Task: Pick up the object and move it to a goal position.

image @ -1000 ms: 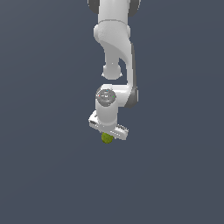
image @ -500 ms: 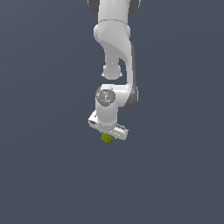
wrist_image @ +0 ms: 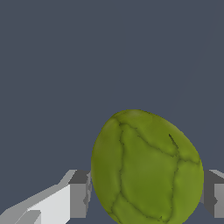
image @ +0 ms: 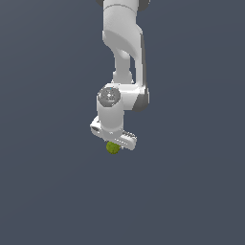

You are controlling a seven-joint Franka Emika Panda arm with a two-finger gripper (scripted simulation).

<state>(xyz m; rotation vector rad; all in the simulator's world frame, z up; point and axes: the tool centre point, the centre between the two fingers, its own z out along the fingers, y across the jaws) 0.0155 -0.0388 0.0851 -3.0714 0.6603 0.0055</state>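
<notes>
- The white, jointed robot arm [image: 122,57] reaches down from the top of the exterior view, its wrist pointing at the plain dark grey-blue surface [image: 48,191].
- The small olive-green roundish lump with dark vein-like lines [wrist_image: 146,168] sits directly under the white two-fingered claw [image: 114,142]; in the exterior view only its lower part peeks out below the claw body.
- In the wrist view the lump fills the gap between the two grey finger pads [wrist_image: 78,192], one on each side, each touching or all but touching its flank. I judge the claw clenched on the lump, a grasp rather than a hover.
- Whether the lump rests on the surface or is already lifted cannot be told: no shadow or contact line shows.
- No goal marker is visible in either view, so the direction of travel cannot be told from here.
- The step in hand looks like the carry. To do it well:
  - keep the squeeze steady, as the rounded, bumpy sides give the flat pads little purchase;
  - move smoothly without jerks or wrist rolls, so the lump does not pivot or slip out;
  - hold the wrist vertical until over the goal.
</notes>
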